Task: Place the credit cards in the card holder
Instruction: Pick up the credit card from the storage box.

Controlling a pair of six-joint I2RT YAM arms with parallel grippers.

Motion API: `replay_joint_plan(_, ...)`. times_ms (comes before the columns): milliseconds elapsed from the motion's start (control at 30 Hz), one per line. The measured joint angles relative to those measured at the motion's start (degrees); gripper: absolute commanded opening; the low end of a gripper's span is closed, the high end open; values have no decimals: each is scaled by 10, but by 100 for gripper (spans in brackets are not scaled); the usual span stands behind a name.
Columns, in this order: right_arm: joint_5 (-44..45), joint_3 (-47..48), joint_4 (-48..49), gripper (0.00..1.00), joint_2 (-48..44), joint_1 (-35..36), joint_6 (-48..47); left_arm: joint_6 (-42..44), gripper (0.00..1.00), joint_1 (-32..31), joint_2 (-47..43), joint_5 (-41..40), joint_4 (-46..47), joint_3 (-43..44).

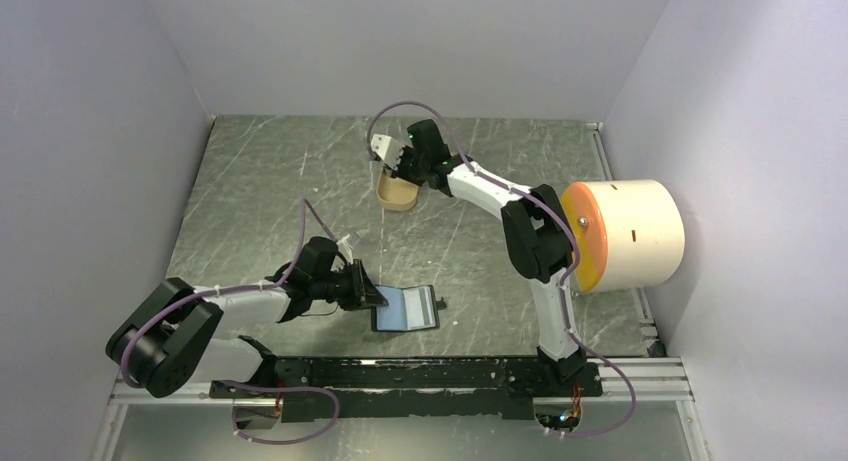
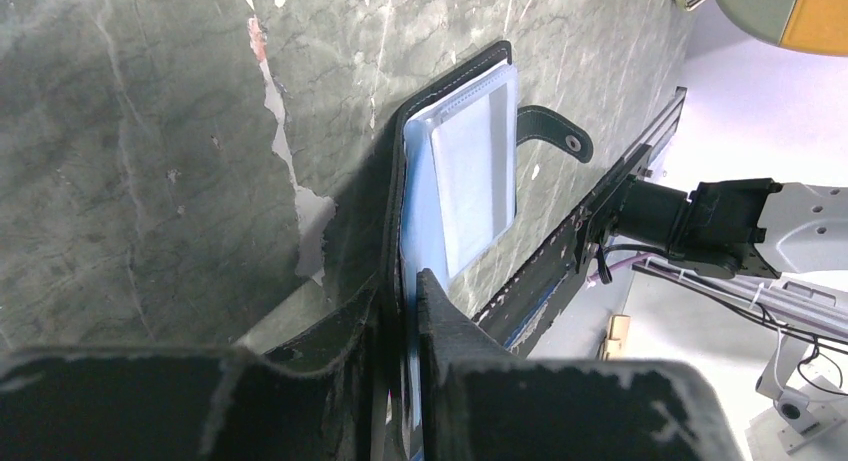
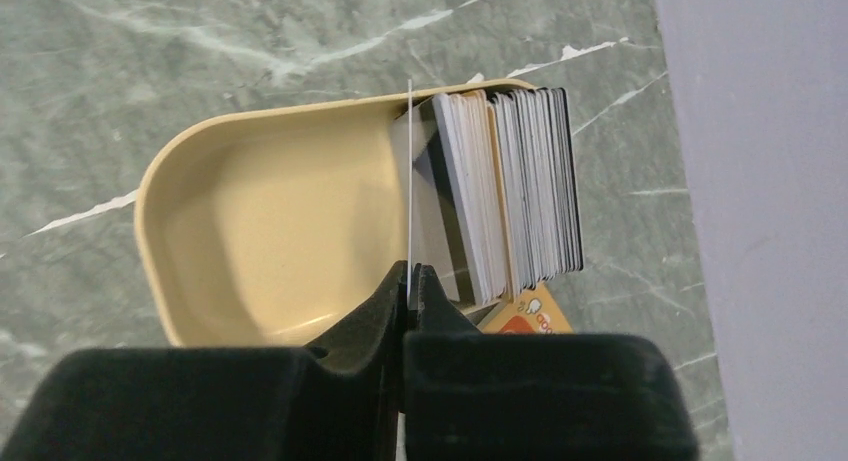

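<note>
The black card holder (image 1: 405, 308) lies open near the front, blue lining up, its snap tab (image 2: 556, 131) pointing right. My left gripper (image 1: 370, 293) is shut on its left cover; in the left wrist view (image 2: 405, 281) the black flap and clear sleeves (image 2: 470, 171) sit between the jaws. My right gripper (image 1: 390, 159) is over the tan tin (image 1: 397, 192) at the back. It is shut on one thin pale credit card (image 3: 410, 161), seen edge-on and upright. A stack of many cards (image 3: 515, 186) stands in the tin's back end (image 3: 260, 231). An orange card (image 3: 527, 311) shows below the stack.
A large white cylinder with an orange face (image 1: 625, 236) lies at the right, beside the right arm. Grey walls close in the left, back and right. A black rail (image 1: 400, 373) runs along the front edge.
</note>
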Motion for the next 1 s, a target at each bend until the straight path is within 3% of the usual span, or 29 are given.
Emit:
replay_joint_plan(333, -14, -91, -26, 0, -100, -4, 90, -9, 17, 0, -5, -20, -23, 10)
replay_joint_plan(567, 0, -208, -21, 0, -254, -3, 290, -29, 17, 0, 2, -44, -14, 14)
replay_joint_plan(800, 0, -371, -5, 0, -417, 6, 515, -46, 24, 0, 40, -45, 17, 34)
replay_joint_plan(900, -17, -438, 6, 0, -470, 19, 598, -50, 35, 0, 50, -45, 29, 38)
replay_joint_plan(1000, -21, -492, 20, 0, -501, 51, 665, -53, 36, 0, 50, -43, 39, 35)
